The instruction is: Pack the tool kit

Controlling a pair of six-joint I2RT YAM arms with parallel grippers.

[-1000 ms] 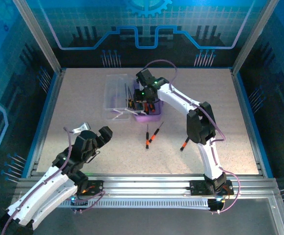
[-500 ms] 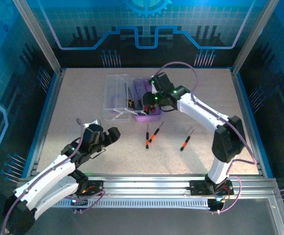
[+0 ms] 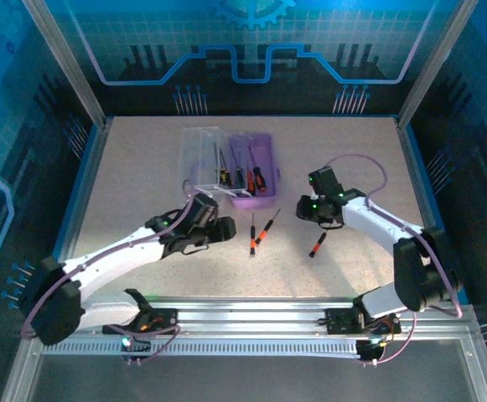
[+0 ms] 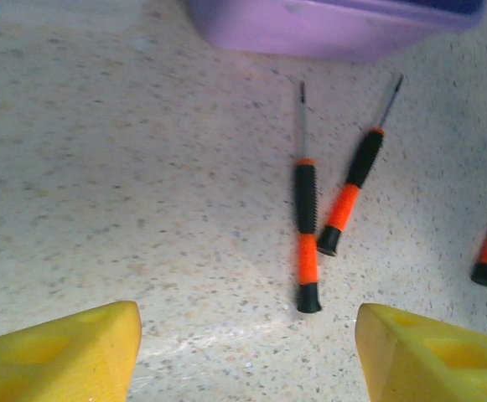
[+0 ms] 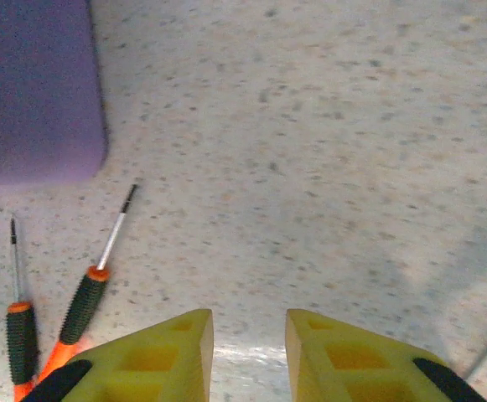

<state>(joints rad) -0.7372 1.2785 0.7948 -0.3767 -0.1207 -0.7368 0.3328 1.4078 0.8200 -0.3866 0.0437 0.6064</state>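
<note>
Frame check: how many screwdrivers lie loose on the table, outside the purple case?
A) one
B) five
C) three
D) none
C: the left screwdriver and middle screwdriver lie close together in front of the purple case; the right screwdriver lies apart from them.

The purple case [image 3: 257,201] lies open at upper centre, its clear lid [image 3: 198,159] flat to the left and several screwdrivers [image 3: 258,177] inside. Below it lie two black-and-orange screwdrivers [image 3: 253,234] close together, and a third screwdriver [image 3: 318,244] apart at right.
</note>
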